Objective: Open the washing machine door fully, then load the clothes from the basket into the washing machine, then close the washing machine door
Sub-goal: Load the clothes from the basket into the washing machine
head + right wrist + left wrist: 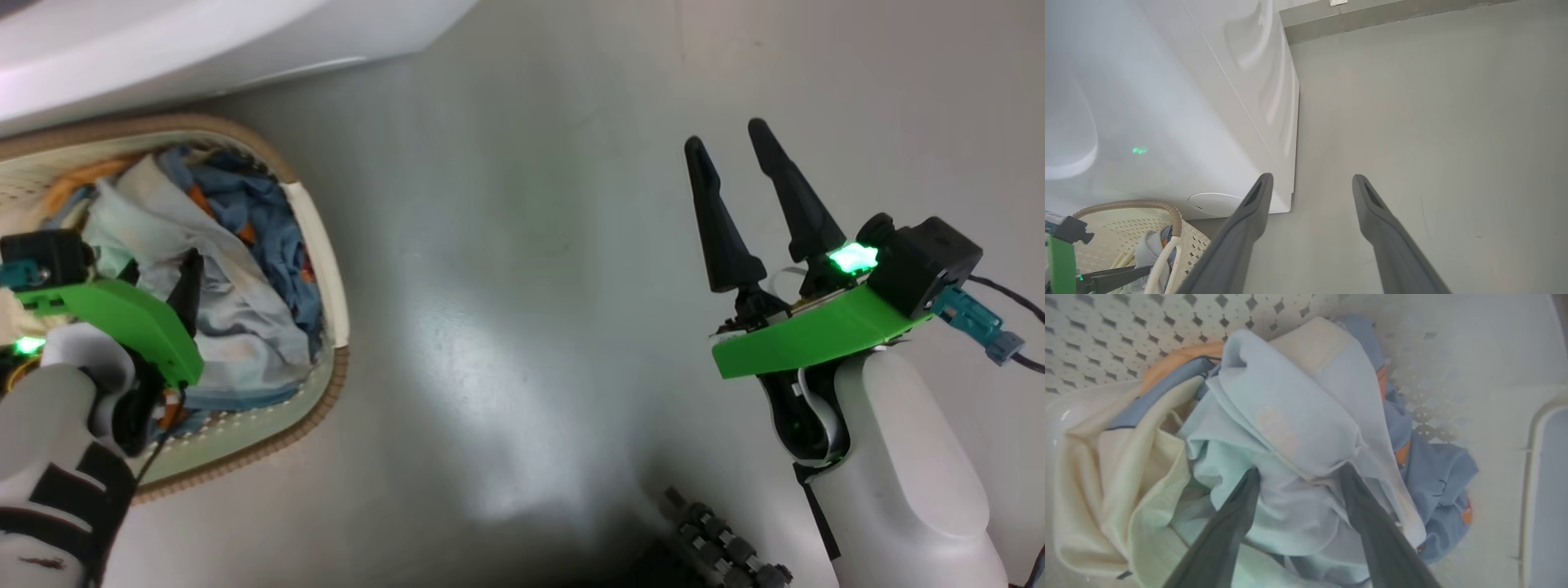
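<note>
The left gripper (1300, 469) points down into the basket (1106, 335), its two dark fingers (1229, 522) spread wide. Their tips are sunk into the clothes (1290, 416), and a fold of the pale blue garment (1274, 396) bulges up between them. The jaws are not closed on it. A faint peach print on that garment, just beyond the fingertips, is too blurred to read. In the left wrist view a cream garment (1126, 465) lies to the left of the fingers. To their right a denim-blue piece (1437, 477) with orange patches sits against the perforated wall.

In the head view the basket's brown rim (339, 376) curves round this gripper, and the washing machine (122, 49) stands just past the basket's far side.

Bare grey floor (506, 286) separates the two arms.

The right gripper (727, 135) hangs well apart from the basket, over the floor. Its fingers are fully spread with nothing between them, and a green light glows at its base. In the right wrist view the machine's white lower corner lies just beyond its left fingertip. A round white cover (1214, 203) sits low on that corner, and the basket is below and to the left.
</note>
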